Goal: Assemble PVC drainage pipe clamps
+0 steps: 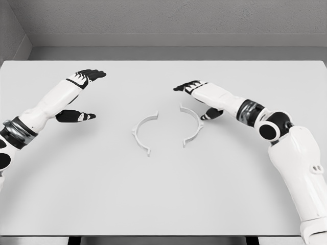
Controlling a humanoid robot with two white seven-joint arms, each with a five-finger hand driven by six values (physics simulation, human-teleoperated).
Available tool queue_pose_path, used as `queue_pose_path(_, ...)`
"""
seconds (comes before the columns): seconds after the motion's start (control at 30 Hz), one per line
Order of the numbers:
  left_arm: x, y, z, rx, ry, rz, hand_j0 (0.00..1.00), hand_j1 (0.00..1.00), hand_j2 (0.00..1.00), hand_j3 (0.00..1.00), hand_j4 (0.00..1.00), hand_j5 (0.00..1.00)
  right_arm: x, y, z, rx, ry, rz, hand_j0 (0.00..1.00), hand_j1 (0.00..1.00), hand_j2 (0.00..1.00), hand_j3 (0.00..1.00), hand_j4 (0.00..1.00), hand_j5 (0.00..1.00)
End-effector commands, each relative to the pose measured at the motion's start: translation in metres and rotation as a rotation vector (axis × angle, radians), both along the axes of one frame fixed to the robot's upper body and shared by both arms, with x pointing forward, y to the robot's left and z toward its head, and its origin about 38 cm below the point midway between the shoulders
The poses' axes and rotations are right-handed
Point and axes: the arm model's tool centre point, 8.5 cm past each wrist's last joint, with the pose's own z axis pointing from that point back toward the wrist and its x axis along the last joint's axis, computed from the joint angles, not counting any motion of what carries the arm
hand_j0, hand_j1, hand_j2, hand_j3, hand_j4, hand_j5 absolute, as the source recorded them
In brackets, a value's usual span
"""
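Observation:
Two white half-ring clamp pieces lie flat in the middle of the white table [163,194], their open sides facing each other with a gap between them. The left clamp half [143,130] curves like a "C"; the right clamp half [192,125] mirrors it. My right hand [200,100] hovers just behind and right of the right half, fingers spread, thumb low near the piece, holding nothing. Far off at the table's left, my left hand [80,95] is open too, fingers extended, thumb below.
The table's far edge stands clear of a grey wall at the back. Its front edge runs along the bottom of the view. Only the two clamp halves lie on the tabletop.

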Motion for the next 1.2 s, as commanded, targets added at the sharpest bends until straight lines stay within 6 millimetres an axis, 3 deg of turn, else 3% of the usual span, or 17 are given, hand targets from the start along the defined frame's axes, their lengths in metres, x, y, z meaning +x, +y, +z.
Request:
queue_pose_path(0.0, 0.0, 0.0, 0.001, -0.006, 0.0, 0.001, 1.0, 1.0, 1.0, 1.0, 1.0, 1.0, -0.001, 0.004, -0.001, -0.001, 0.002, 0.012, 1.0, 1.0, 1.0, 1.0, 1.0, 1.0)
queue_pose_path(0.47, 0.0, 0.0, 0.001, -0.006, 0.0, 0.001, 1.0, 1.0, 1.0, 1.0, 1.0, 1.0, -0.007, 0.016, 0.012, -0.006, -0.041, 0.05, 1.0, 1.0, 1.0, 1.0, 1.0, 1.0)
queue_pose_path(0.63, 0.0, 0.0, 0.001, -0.006, 0.0, 0.001, 1.0, 1.0, 1.0, 1.0, 1.0, 1.0, 0.008, 0.007, 0.02, -0.007, -0.035, -0.009, 1.0, 1.0, 1.0, 1.0, 1.0, 1.0)
queue_pose_path(0.9, 0.0, 0.0, 0.001, -0.006, 0.0, 0.001, 1.0, 1.0, 1.0, 1.0, 1.0, 1.0, 0.029, 0.012, 0.004, 0.001, 0.045, -0.04, 1.0, 1.0, 1.0, 1.0, 1.0, 1.0)
queue_pose_path(1.17, 0.0, 0.002, -0.001, -0.006, 0.006, 0.006, 1.0, 1.0, 1.0, 1.0, 1.0, 1.0, 0.028, 0.022, -0.001, -0.022, 0.054, -0.018, 1.0, 1.0, 1.0, 1.0, 1.0, 1.0)
